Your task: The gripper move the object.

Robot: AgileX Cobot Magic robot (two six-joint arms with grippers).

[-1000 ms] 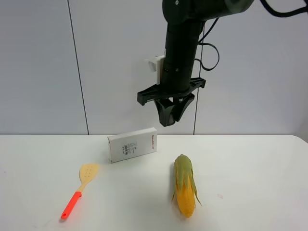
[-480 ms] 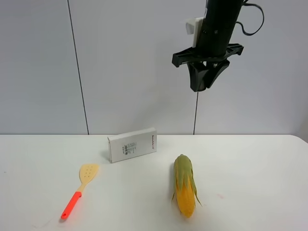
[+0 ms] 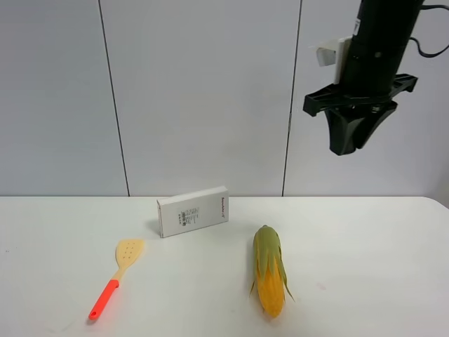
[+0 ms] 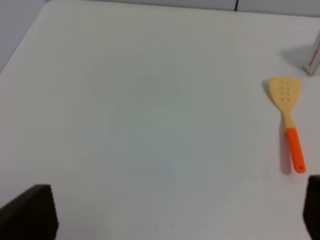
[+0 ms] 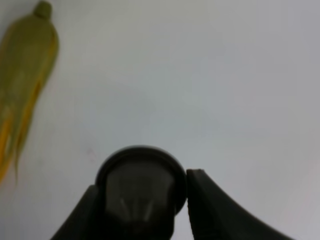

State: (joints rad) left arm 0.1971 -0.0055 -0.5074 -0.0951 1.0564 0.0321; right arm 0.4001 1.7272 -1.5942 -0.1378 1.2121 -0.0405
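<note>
My right gripper (image 3: 347, 142), a black two-fingered claw on a thick black arm with a white block, hangs high above the right part of the table (image 3: 365, 246), pointing down. In the right wrist view the gripper (image 5: 143, 207) is shut on the object (image 5: 141, 172), a small dark grey capsule with a round flared rim, held between both fingers. In the exterior view the object cannot be told apart from the dark fingers. In the left wrist view the left gripper (image 4: 171, 212) is open and empty, with only its two fingertips (image 4: 30, 215) showing at the frame's corners.
A corn cob (image 3: 269, 270) lies on the table, left of and far below the right gripper; it also shows in the right wrist view (image 5: 22, 80). A white box (image 3: 193, 210) stands at the back. An orange-handled spatula (image 3: 118, 275) lies at the left and shows in the left wrist view (image 4: 288, 117).
The right arm has swung from above the white box up and to the right, still shut on the object. Nothing on the table has moved.
</note>
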